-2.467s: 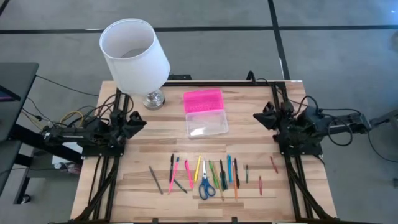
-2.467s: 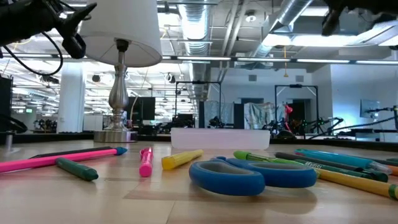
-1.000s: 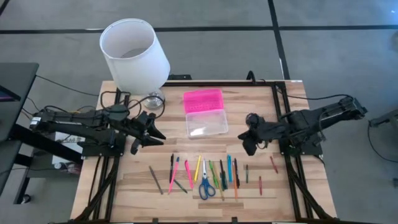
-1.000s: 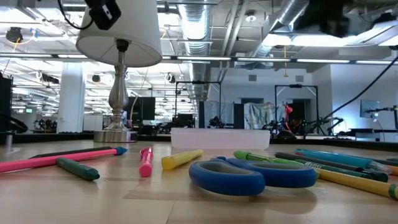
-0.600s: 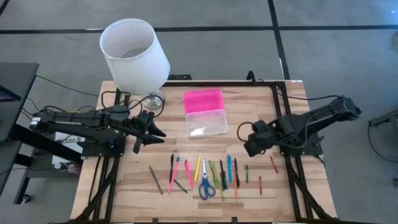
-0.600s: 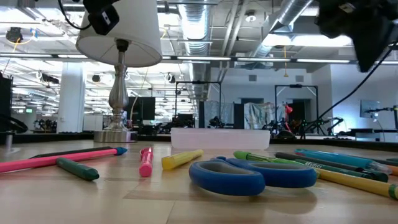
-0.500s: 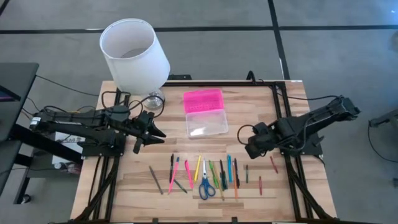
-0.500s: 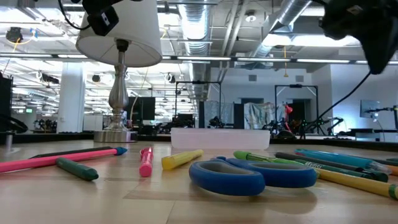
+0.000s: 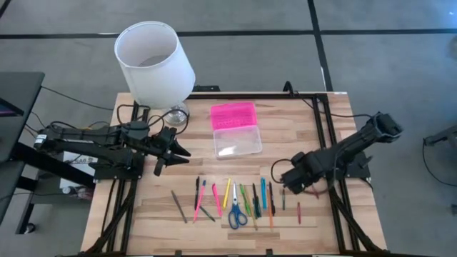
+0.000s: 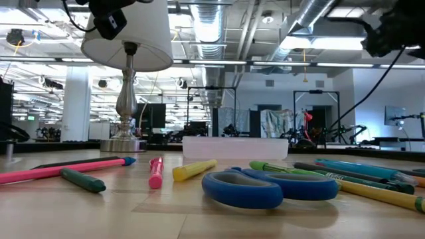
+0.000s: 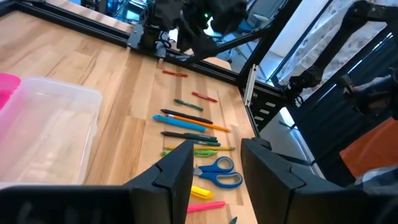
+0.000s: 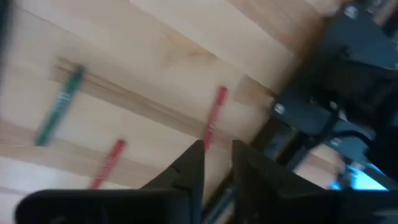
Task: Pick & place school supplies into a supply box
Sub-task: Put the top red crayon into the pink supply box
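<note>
The school supplies (image 9: 239, 200) lie in a row on the table's near half: pens, markers and blue-handled scissors (image 9: 236, 214). At the row's right end are a green pen (image 9: 283, 199) and two red pens (image 9: 314, 188). The supply box (image 9: 236, 141) rests on its clear base mid-table, and its pink lid (image 9: 232, 115) lies open toward the far side. My left gripper (image 9: 178, 151) hovers open to the left of the box. My right gripper (image 9: 285, 183) hangs open over the row's right end. In the right wrist view my right gripper (image 12: 217, 171) points down, just short of a red pen (image 12: 214, 116).
A lamp with a white shade (image 9: 153, 61) stands on its metal foot (image 9: 175, 114) at the far left corner, close behind my left arm. Black frame rails (image 9: 325, 135) run along both table sides. Bare wood lies between the box and the row.
My right gripper has swung from beside the box toward the table's near edge and come down over the right end of the pen row, tipping to point downward. Nothing on the table has moved.
</note>
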You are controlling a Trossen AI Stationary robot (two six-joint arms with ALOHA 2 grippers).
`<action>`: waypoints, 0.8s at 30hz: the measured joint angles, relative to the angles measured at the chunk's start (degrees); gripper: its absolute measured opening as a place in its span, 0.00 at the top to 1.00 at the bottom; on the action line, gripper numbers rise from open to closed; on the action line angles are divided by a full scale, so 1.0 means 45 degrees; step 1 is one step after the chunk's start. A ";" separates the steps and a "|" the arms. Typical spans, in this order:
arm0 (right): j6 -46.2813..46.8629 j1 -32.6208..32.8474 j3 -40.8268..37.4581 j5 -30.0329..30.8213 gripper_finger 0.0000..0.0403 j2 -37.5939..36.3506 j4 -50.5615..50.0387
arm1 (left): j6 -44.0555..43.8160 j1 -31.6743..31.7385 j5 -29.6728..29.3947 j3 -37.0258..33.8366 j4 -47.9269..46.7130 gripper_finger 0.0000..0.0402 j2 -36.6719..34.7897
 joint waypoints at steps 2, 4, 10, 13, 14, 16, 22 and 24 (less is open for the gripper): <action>0.0009 0.0159 -0.0027 -0.0205 0.76 0.0370 -0.0265 | -0.0002 0.0000 -0.0004 0.0000 0.0000 0.68 0.0000; 0.0167 0.0304 -0.0279 -0.0487 0.73 0.0594 -0.0153 | -0.0002 0.0000 -0.0001 0.0000 0.0000 0.68 0.0000; 0.1146 0.1000 -0.1586 -0.1374 0.70 0.0646 0.1570 | -0.0010 0.0000 0.0001 -0.0005 -0.0005 0.68 0.0000; 0.1673 0.1417 -0.2030 -0.1396 0.70 0.0636 0.1761 | -0.0054 0.0000 0.0001 0.0000 0.0000 0.68 0.0000; 0.1820 0.1540 -0.2163 -0.1401 0.70 0.0636 0.1826 | -0.0094 0.0003 0.0002 -0.0005 0.0000 0.68 0.0000; 0.1970 0.1744 -0.2453 -0.1406 0.69 0.0631 0.2351 | -0.0102 0.0000 0.0001 -0.0005 0.0058 0.68 0.0000; 0.2632 0.2221 -0.3440 -0.1411 0.70 0.0631 0.4577 | -0.0164 0.0000 -0.0310 -0.0005 0.0160 0.68 0.0000; 0.2902 0.2301 -0.3703 -0.1411 0.70 0.0631 0.4902 | -0.0170 0.0002 -0.0351 -0.0005 0.0163 0.68 0.0000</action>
